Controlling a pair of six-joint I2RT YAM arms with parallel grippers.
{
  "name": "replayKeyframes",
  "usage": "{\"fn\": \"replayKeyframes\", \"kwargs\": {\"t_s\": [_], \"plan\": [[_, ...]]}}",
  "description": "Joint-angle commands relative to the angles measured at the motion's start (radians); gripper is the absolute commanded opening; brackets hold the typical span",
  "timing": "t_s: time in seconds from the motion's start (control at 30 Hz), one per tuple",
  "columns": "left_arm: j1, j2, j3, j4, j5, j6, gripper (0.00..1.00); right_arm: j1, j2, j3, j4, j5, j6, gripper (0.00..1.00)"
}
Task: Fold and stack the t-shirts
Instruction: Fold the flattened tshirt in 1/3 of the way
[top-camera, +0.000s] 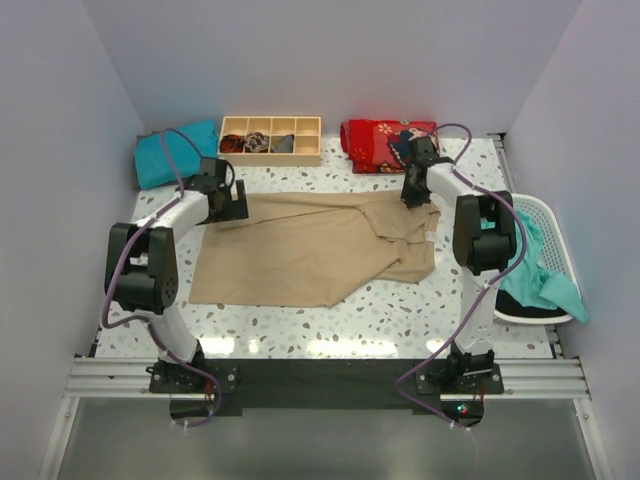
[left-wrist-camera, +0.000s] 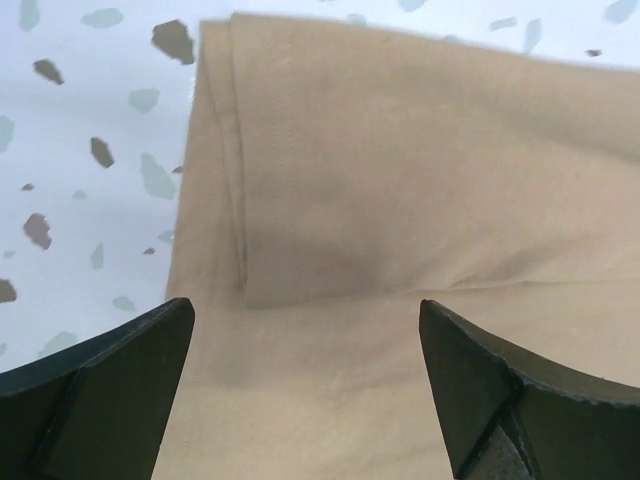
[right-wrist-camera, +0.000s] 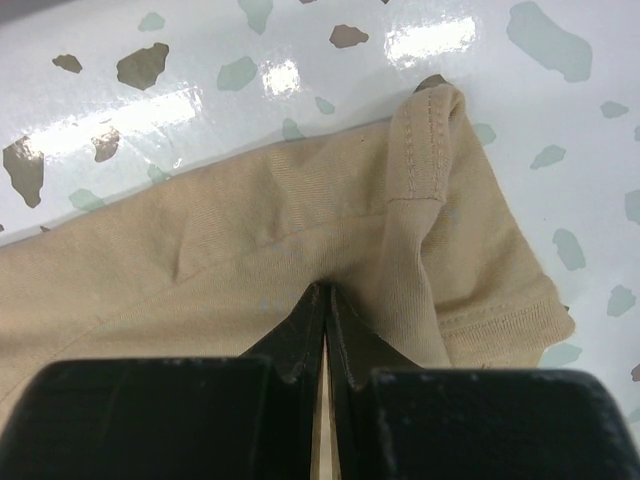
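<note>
**Q:** What is the pose of each arm, nearest parts first?

**A:** Both bases sit at the near edge of the table (top-camera: 300, 320). Each arm rises, bends at the elbow and reaches toward the far side. The left claw (top-camera: 232, 205) points down over the far left corner of the tan shirt (top-camera: 300, 250). The right claw (top-camera: 412, 190) points down at the far right corner of that shirt.

**Q:** What is the state of each claw?

**A:** Left claw: jaws spread wide, nothing between them. Contact with the cloth cannot be determined. Right claw: jaws pressed together, pinching a raised ridge of the tan shirt.

**Q:** Where are the shirts?

**A:** The tan shirt lies spread at mid-table between the arms, its right part folded over on a diagonal. A crumpled teal shirt (top-camera: 535, 270) hangs over the rim of the white basket (top-camera: 545, 212) at the right edge. A folded teal shirt (top-camera: 175, 152) lies at the far left corner.

**Q:** What does each view add?

**A:** The left wrist view shows a doubled edge along the shirt's side, with bare speckled table beside it. The right wrist view shows a stitched sleeve cuff standing up just beyond the fingertips. Only the overhead view shows the basket, the wooden tray (top-camera: 270, 138) and the red cloth (top-camera: 385, 143) along the far edge.
</note>
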Motion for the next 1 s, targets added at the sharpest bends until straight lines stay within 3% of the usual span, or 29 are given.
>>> {"fn": "replayKeyframes", "kwargs": {"t_s": [0.0,0.23,0.47,0.8,0.97], "plan": [[0.006,0.028,0.059,0.070,0.108,-0.021,1.00,-0.002,-0.081,-0.037,-0.017,-0.016,-0.024,0.05],[0.004,0.035,-0.045,0.170,0.201,-0.050,1.00,0.015,-0.206,-0.080,0.012,-0.094,-0.027,0.22],[0.006,0.015,-0.125,0.228,0.145,-0.075,1.00,0.044,-0.276,-0.071,-0.011,-0.090,-0.038,0.23],[0.004,-0.008,-0.133,0.213,0.061,-0.073,1.00,0.188,-0.266,-0.131,-0.009,-0.166,-0.037,0.20],[0.006,-0.029,-0.164,0.253,0.049,-0.075,1.00,0.188,-0.253,-0.175,0.001,-0.177,-0.032,0.19]]}}
